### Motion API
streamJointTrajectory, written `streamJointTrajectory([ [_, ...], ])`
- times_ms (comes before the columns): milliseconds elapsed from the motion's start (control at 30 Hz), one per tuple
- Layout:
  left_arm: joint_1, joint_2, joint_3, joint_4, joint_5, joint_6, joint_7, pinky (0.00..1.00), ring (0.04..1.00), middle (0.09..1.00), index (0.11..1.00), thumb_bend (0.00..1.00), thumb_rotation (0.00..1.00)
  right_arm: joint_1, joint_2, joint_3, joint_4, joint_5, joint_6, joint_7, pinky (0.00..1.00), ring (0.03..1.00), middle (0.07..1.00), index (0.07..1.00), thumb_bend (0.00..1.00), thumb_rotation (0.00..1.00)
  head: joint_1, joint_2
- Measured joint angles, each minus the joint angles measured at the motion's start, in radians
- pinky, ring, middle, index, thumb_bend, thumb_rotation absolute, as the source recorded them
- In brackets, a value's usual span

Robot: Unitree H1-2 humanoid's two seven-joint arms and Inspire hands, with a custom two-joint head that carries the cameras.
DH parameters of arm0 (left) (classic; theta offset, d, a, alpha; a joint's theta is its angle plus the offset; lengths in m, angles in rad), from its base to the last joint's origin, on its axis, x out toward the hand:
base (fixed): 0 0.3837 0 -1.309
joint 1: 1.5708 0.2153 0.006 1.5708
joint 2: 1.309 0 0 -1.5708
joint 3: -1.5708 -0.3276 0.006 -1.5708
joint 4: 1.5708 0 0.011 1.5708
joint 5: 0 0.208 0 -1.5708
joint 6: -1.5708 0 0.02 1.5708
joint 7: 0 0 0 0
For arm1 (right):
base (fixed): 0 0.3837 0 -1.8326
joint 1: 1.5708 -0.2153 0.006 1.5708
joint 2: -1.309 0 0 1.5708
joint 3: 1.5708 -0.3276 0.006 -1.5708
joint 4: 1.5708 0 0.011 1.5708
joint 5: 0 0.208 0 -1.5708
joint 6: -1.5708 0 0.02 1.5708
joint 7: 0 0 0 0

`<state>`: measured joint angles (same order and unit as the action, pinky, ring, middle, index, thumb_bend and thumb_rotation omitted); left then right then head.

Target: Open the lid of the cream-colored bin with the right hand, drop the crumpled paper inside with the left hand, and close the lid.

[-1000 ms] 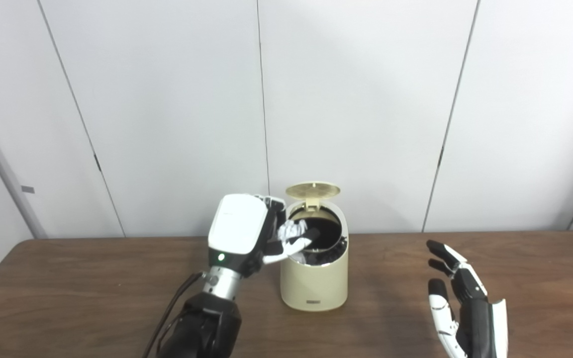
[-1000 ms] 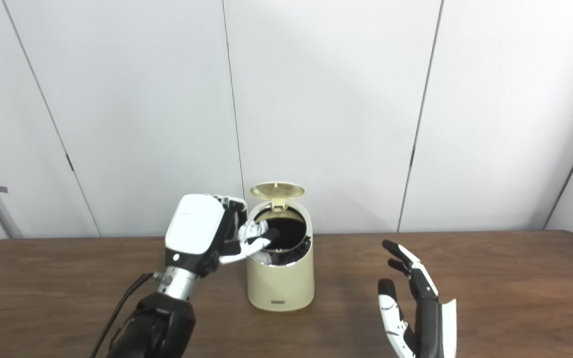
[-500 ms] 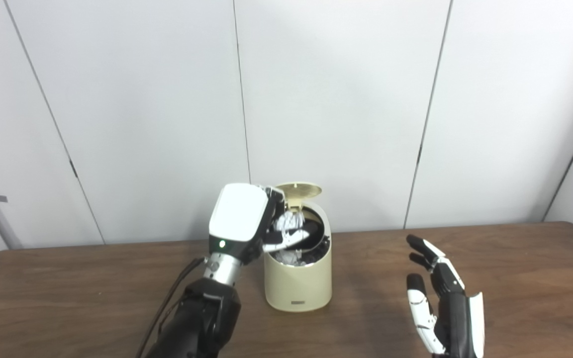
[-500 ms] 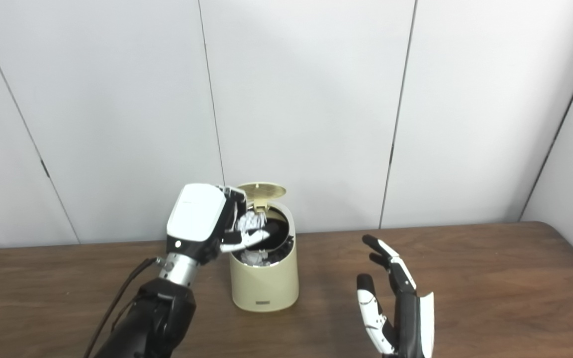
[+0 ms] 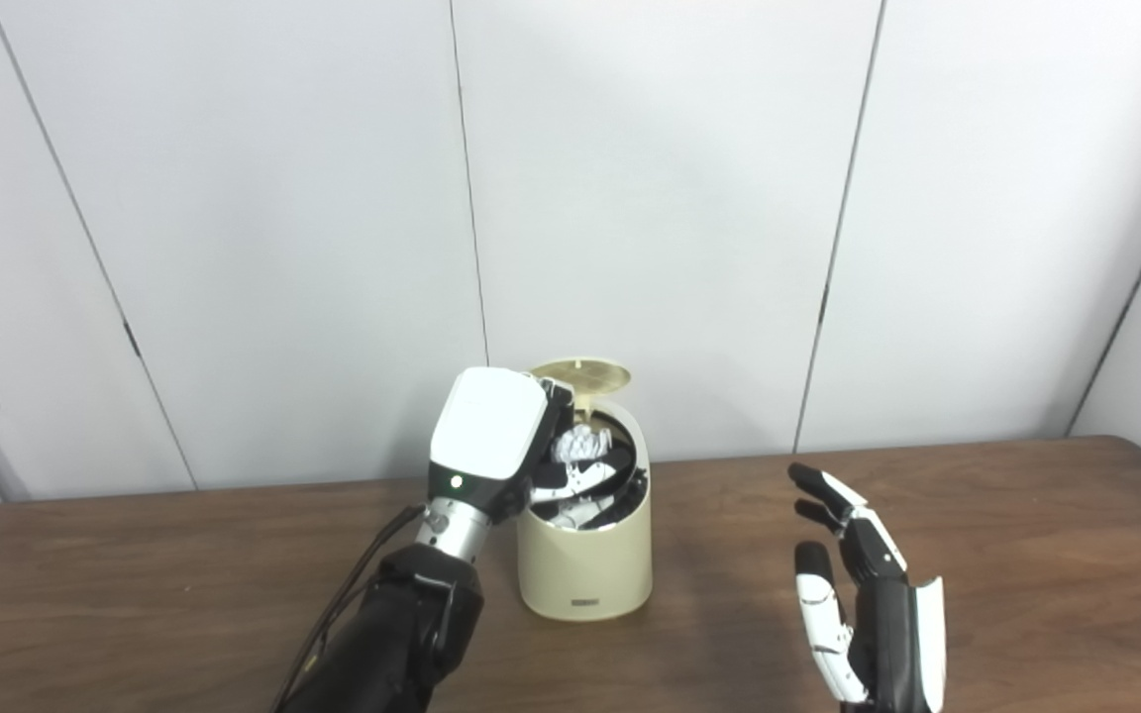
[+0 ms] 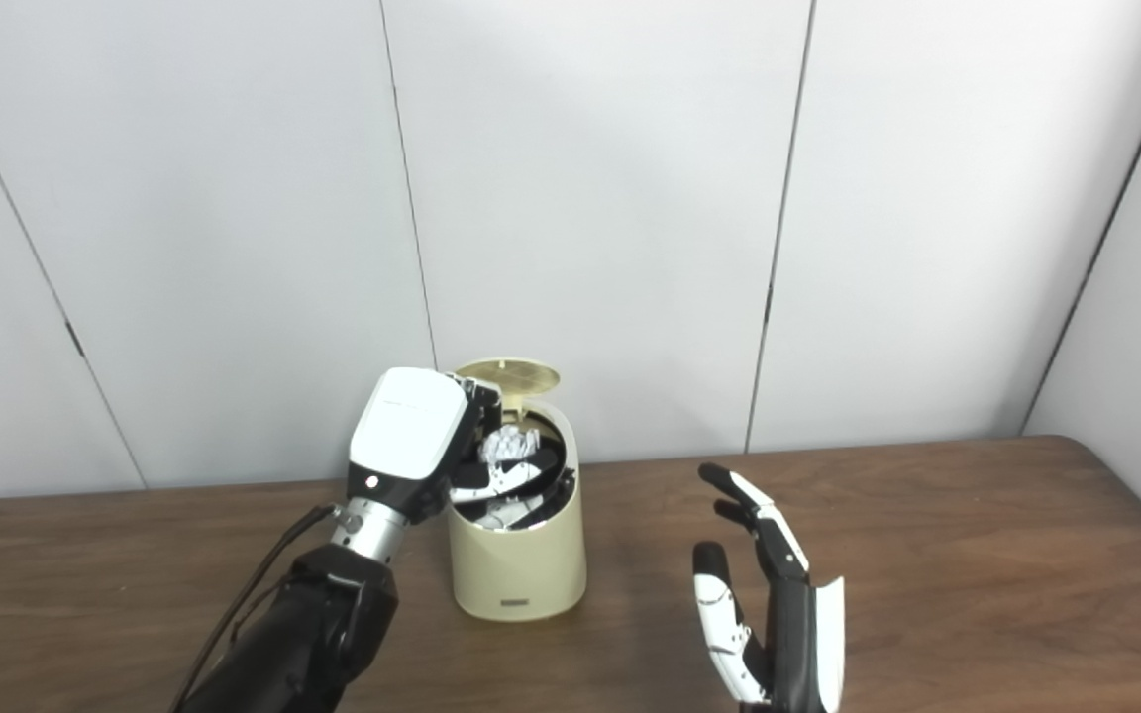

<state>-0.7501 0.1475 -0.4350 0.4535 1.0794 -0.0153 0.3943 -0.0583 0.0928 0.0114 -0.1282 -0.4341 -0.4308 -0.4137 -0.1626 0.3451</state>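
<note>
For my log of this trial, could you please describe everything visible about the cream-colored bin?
The cream-colored bin is a small, smooth, plastic-looking tub standing upright on the wooden table. A small dark label sits low on its front. Its round lid stands hinged open at the back. The left hand holds crumpled paper over the dark opening.

Looks like a lab or test room, set up for bench trials. Plain white wall panels [image 5: 650, 198] with dark vertical seams across the far side. Bare wood-grain table [image 5: 1026, 555] near, carrying only a small cream bin [image 5: 585, 564]. Robot arm with exposed cable [image 5: 343, 604] at near left.
</note>
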Motion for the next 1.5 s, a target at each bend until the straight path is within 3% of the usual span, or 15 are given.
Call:
streamJointTrajectory([
  [233,-0.003,-0.001,-0.005,0.000,0.000,0.015,-0.003,0.09,0.142,0.220,0.272,0.62,0.55,0.002,0.000,0.000,0.000,-0.012,0.000,0.000,0.74,0.804,0.784,0.738,0.14,0.81,0.002,0.002],
  [600,0.001,-0.003,-0.001,-0.008,-0.046,0.015,-0.003,0.08,0.140,0.213,0.269,0.98,0.60,0.005,0.000,0.000,0.000,-0.012,0.000,0.008,0.73,0.798,0.780,0.738,0.13,0.81,0.008,0.006],
  [800,0.002,-0.003,0.001,-0.012,-0.063,0.025,-0.010,0.07,0.126,0.199,0.263,1.00,0.60,0.004,-0.003,0.000,0.001,-0.012,0.000,0.009,0.73,0.801,0.785,0.744,0.13,0.82,0.015,0.003],
  [1000,0.014,-0.003,0.003,-0.039,-0.073,0.042,-0.034,0.08,0.131,0.206,0.292,1.00,0.67,0.005,-0.004,0.000,0.001,-0.006,0.000,0.012,0.73,0.796,0.783,0.741,0.14,0.82,0.020,0.002],
  [1267,0.025,-0.001,0.007,-0.078,-0.075,0.079,-0.080,0.09,0.143,0.219,0.306,1.00,0.60,0.013,-0.004,0.001,-0.007,-0.006,0.004,0.027,0.74,0.804,0.787,0.745,0.16,0.86,0.023,0.003],
  [1500,0.035,-0.001,0.021,-0.091,-0.108,0.080,-0.115,0.12,0.175,0.253,0.327,1.00,0.62,0.025,0.003,0.002,-0.027,-0.008,0.029,0.040,0.74,0.807,0.790,0.743,0.14,0.85,0.026,0.006],
])
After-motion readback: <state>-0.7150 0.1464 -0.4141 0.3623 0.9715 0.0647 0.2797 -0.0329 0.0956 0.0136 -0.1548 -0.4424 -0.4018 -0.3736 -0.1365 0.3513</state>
